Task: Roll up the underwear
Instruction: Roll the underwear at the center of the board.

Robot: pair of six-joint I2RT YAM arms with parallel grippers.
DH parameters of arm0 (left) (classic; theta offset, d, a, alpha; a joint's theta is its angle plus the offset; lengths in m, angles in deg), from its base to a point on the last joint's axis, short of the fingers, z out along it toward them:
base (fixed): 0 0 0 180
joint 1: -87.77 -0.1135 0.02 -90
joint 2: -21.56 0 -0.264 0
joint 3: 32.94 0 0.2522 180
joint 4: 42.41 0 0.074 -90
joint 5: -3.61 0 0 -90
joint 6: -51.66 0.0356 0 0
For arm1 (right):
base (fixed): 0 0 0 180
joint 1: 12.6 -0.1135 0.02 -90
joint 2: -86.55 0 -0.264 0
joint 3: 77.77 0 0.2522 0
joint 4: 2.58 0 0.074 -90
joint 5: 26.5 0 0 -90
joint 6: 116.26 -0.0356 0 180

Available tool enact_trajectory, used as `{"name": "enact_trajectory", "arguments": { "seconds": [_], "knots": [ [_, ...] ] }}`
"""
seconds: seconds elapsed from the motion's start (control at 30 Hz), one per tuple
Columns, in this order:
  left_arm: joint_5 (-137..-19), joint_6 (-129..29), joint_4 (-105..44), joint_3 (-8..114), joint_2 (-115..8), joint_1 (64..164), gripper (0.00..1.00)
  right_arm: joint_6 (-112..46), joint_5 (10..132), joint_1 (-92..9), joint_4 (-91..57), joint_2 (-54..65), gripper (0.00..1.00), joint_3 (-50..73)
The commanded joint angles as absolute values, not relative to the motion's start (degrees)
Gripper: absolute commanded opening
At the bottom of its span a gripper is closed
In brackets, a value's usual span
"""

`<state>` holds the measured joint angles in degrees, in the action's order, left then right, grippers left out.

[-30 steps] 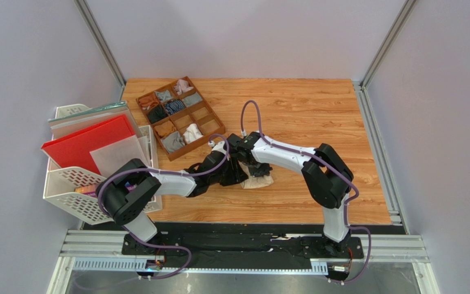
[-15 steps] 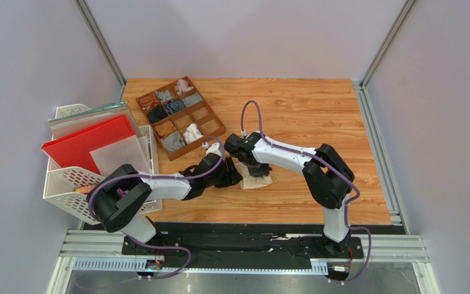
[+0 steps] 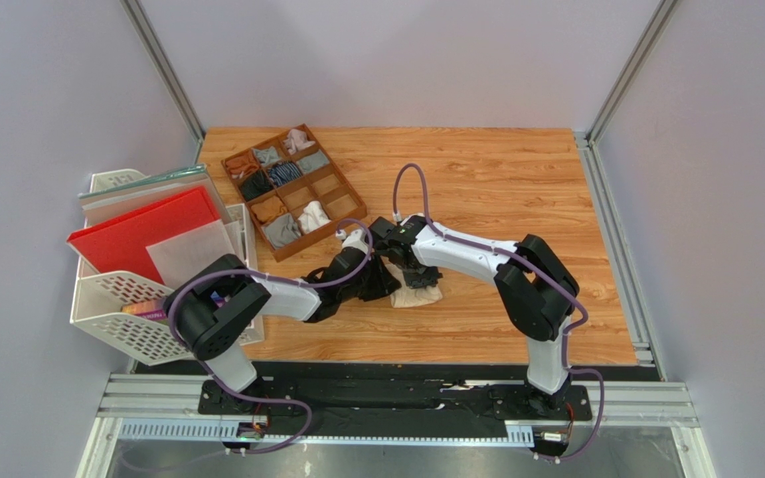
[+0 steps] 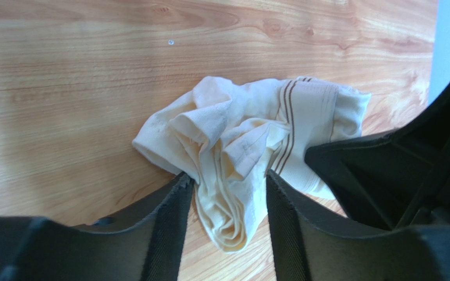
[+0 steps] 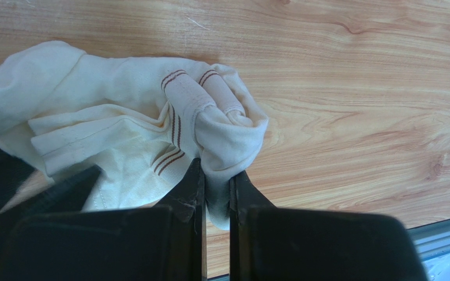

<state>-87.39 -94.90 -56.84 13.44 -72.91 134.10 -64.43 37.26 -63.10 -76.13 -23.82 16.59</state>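
The cream-beige underwear lies crumpled mid-table, its brown-striped waistband toward the right arm. My left gripper is open and straddles the cloth's loosely rolled end; its left fingertip touches the fabric. My right gripper is shut on a folded bunch of the waistband. From above, the left gripper and right gripper meet over the garment and hide much of it. The right gripper's black body fills the right of the left wrist view.
A wooden compartment tray with small rolled garments sits at the back left. A white basket with a red folder stands at the table's left edge. Bare wood lies to the right and behind the garment.
The left arm's elbow swung left and came back. Both grippers stay at the underwear, which has barely shifted.
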Motion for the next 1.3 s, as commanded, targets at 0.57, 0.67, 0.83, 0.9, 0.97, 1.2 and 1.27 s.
{"name": "enact_trajectory", "arguments": {
  "seconds": [0.57,0.67,0.83,0.9,0.97,1.2,1.27],
  "knots": [
    [-82.5,-95.2,-62.0,14.3,-77.4,137.3,0.00,-69.5,43.0,-63.9,-70.5,-20.2,0.04,15.9],
    [-82.3,-95.3,-62.4,14.6,-76.4,137.7,0.00,-69.0,43.1,-64.2,-70.7,-20.8,0.03,16.1],
    [-83.7,-95.1,-62.6,14.0,-73.4,138.1,0.00,-68.7,43.1,-64.5,-70.7,-21.3,0.03,15.8],
    [-84.5,-94.9,-61.9,13.8,-71.6,138.1,0.00,-68.7,43.0,-64.6,-70.8,-21.3,0.03,15.7],
    [-85.2,-94.0,-61.5,13.9,-70.5,138.1,0.00,-68.8,42.9,-64.8,-70.7,-20.8,0.03,15.4],
    [-84.1,-92.0,-62.0,15.0,-70.4,138.1,0.00,-68.4,42.1,-64.7,-70.8,-18.9,0.03,14.6],
    [-83.1,-91.2,-64.6,14.5,-70.9,138.1,0.00,-68.0,42.3,-64.7,-70.7,-18.2,0.04,13.7]
  ]
}}
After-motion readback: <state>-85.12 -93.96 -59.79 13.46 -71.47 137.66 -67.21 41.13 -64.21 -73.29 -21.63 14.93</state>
